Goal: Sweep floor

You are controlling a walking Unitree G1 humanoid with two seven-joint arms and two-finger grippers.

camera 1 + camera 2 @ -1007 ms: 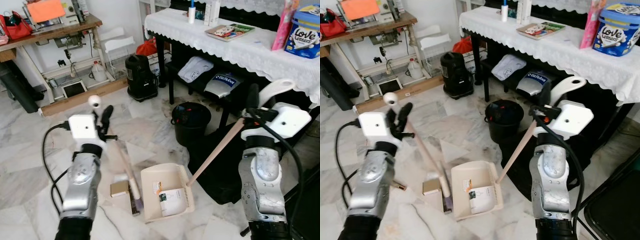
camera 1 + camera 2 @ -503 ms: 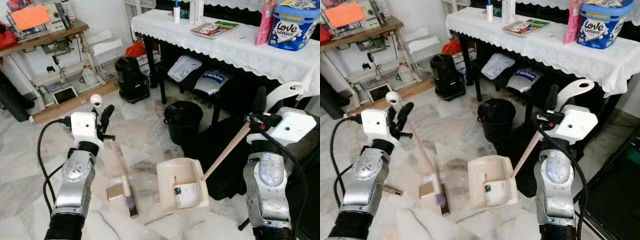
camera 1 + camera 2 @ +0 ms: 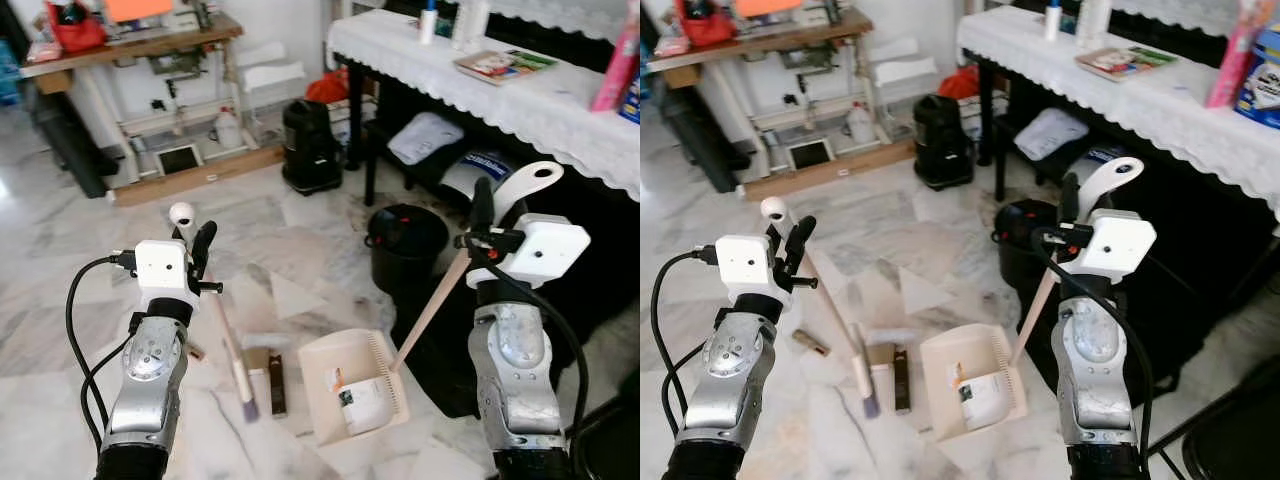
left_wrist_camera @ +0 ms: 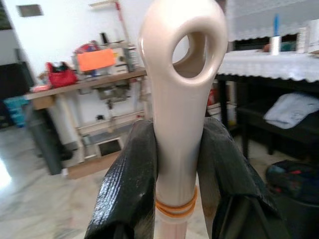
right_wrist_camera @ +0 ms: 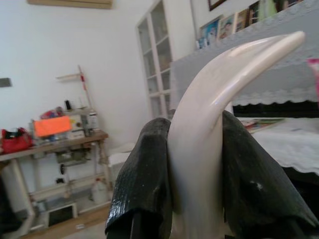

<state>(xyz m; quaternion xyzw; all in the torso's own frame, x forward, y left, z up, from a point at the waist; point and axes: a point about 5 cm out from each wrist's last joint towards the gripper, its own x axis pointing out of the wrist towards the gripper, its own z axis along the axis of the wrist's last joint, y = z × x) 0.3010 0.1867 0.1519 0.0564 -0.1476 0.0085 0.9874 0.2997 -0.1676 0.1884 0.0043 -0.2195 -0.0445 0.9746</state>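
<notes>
**Broom and dustpan both in hand, litter lined up on the marble**

I've got the left claw (image 3: 197,243) clenched on the broom (image 3: 228,340) just under its looped top, and the right claw (image 3: 478,222) clenched on the dustpan (image 3: 355,385) handle near its curved end. Both tools look like light, stiff plastic, smooth enough to twist in the fingers, so I judge a hold high on each handle gives reach but little leverage; gentle strokes. The broom head rests on the floor (image 3: 300,250) beside a small box (image 3: 258,360) and a dark stick (image 3: 277,384). The pan sits flat just right of them, a card (image 3: 362,392) already inside.

Against half a second ago, my view has swung and the pan reads closer to the litter; the black bucket (image 3: 407,240) stands behind it.
</notes>
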